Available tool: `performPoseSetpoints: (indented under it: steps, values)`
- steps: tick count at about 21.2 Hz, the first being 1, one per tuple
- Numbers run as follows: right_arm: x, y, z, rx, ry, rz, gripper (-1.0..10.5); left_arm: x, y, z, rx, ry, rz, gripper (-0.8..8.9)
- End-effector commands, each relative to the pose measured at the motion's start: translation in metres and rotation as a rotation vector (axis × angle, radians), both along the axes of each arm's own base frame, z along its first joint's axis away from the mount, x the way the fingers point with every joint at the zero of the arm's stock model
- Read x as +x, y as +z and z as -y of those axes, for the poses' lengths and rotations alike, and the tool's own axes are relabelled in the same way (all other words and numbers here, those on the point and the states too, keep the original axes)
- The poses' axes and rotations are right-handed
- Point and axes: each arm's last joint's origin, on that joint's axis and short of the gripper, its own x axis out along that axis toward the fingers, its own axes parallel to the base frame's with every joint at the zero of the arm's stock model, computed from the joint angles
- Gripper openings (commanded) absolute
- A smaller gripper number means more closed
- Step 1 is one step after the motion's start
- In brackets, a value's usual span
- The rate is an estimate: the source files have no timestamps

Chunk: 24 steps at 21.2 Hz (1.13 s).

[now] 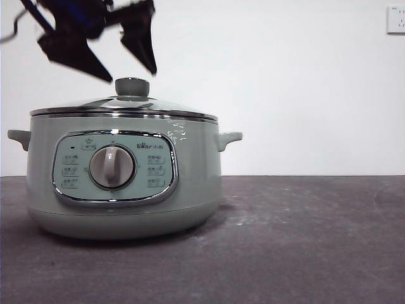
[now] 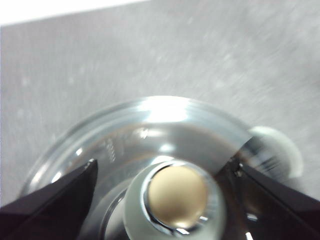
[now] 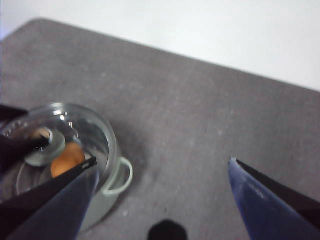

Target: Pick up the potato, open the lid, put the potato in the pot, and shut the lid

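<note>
The potato [image 3: 67,160], oval with orange-brown skin, lies inside the pot [image 1: 120,190], seen through the clear domed glass of the lid [image 1: 126,106], which sits closed on the pot's rim. The left gripper [image 1: 117,57] hangs just above the lid's sage-green knob [image 1: 132,87], jaws spread wide and empty. The right gripper [image 3: 162,172] is high over the grey table [image 3: 200,115], well apart from the pot, jaws parted and holding nothing.

One pot [image 1: 126,190], one lid [image 1: 123,106], one potato [image 3: 67,159], two end effectors

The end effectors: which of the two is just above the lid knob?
The left end effector: its open jaws straddle the lid knob. The right end effector hangs open, off beside the pot.
</note>
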Motion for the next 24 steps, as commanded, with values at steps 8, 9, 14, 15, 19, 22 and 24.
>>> performPoseSetpoints:
  steps: [8,9,14,15,19,22,24]
  values:
    - [0.014,-0.047,-0.013,-0.011,0.036,-0.159,4.4,-0.077,0.063,-0.041,-0.046,-0.012,0.114,4.35]
    - [0.015,-0.052,-0.014,-0.014,0.035,-0.167,4.3,-0.084,0.065,-0.045,-0.036,-0.015,0.114,4.3]
    - [0.021,-0.08,-0.018,-0.027,0.025,-0.196,0.8,-0.111,0.063,-0.063,0.089,0.032,0.065,-0.08]
    - [0.021,-0.086,-0.018,-0.026,0.025,-0.194,0.1,-0.113,0.062,-0.064,0.108,0.049,0.058,-0.08]
    - [0.01,-0.106,-0.01,0.025,0.024,-0.128,-0.1,-0.115,0.064,-0.066,0.116,0.069,0.073,-0.08]
    - [-0.006,-0.123,0.001,0.082,0.027,-0.044,-0.1,-0.12,0.061,-0.069,0.102,0.069,0.106,-0.08]
    - [-0.019,-0.137,0.011,0.119,0.029,0.01,-0.1,-0.127,0.048,-0.073,0.084,0.072,0.137,-0.08]
